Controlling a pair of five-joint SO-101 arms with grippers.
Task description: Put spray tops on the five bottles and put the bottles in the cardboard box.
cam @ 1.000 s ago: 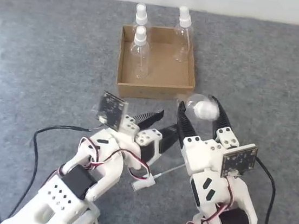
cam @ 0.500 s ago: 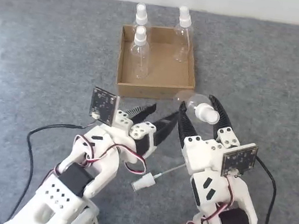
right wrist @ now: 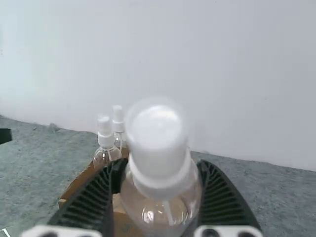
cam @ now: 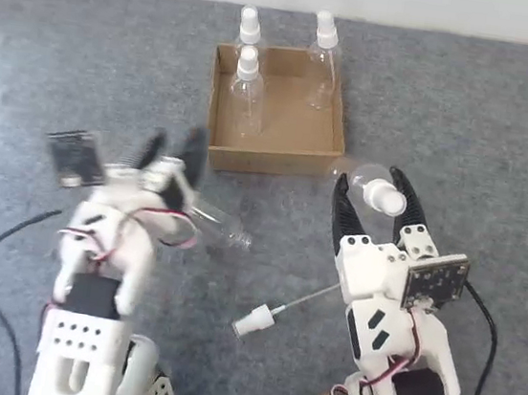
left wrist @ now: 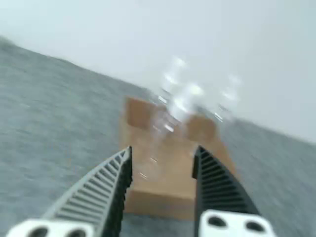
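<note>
My right gripper [cam: 370, 182] is shut on a clear bottle [cam: 362, 183] with a white spray top [cam: 385, 201], held just off the near right corner of the cardboard box [cam: 274, 156]. In the right wrist view the bottle [right wrist: 158, 143] sits between the fingers of that gripper [right wrist: 159, 168]. My left gripper [cam: 172, 144] stands open with nothing in it, left of the box's front; the left wrist view looks past this gripper [left wrist: 162, 153] to the box [left wrist: 163, 197]. Three capped bottles [cam: 247, 85] stand in the box. A capless bottle [cam: 220, 228] lies on the carpet.
A loose spray top [cam: 253, 322] with its thin tube lies on the grey carpet between the two arm bases. A black cable [cam: 8, 243] trails at the near left. A white wall rises behind the box.
My left arm has swung left, away from the right gripper, uncovering the capless bottle on the carpet. The right gripper with its bottle has shifted slightly right.
</note>
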